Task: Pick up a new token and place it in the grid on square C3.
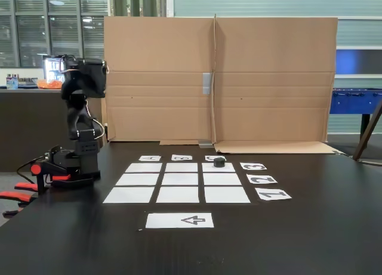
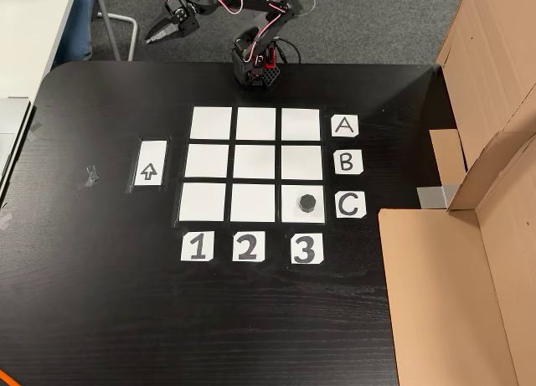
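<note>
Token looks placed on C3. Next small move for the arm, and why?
Probably folding down to its rest pose. The small black round-topped token sits inside the white corner square C3 by the C and 3 cards, touching nothing else. The gripper hangs off the black table edge, away from the grid.

The black five-joint arm (image 2: 251, 30) with red and white wiring reaches out from its base (image 2: 256, 68), at twelve o'clock in the top-down fixed view. Its upper links run toward nine o'clock, ending in the black two-finger claw (image 2: 156, 38), fingertips close together, gripping nothing, angled toward eight o'clock.
</note>
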You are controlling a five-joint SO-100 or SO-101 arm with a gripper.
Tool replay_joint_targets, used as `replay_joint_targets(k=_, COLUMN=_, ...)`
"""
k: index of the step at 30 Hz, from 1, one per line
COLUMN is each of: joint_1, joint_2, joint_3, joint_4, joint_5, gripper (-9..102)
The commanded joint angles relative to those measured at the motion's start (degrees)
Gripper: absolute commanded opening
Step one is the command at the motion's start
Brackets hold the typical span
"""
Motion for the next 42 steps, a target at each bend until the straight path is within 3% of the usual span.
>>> replay_joint_targets(k=1, joint_1=3.3, joint_2=4.7, joint_3=5.5, joint_4=-1.4, joint_5=-0.4, gripper=0)
replay_joint_targets(k=21, joint_1=12.0, joint_2=26.2, joint_3=30.5, joint_4=3.2, joint_5=-0.9, gripper=0)
replay_joint_targets(k=34, joint_1=8.8, joint_2=42.3, joint_3=45.3, joint_4=2.5, joint_5=-0.8, gripper=-1)
replay_joint_targets(k=42, joint_1=6.9, joint_2=42.1, joint_3=51.2, joint_4=-2.7, joint_5=-0.7, gripper=-1)
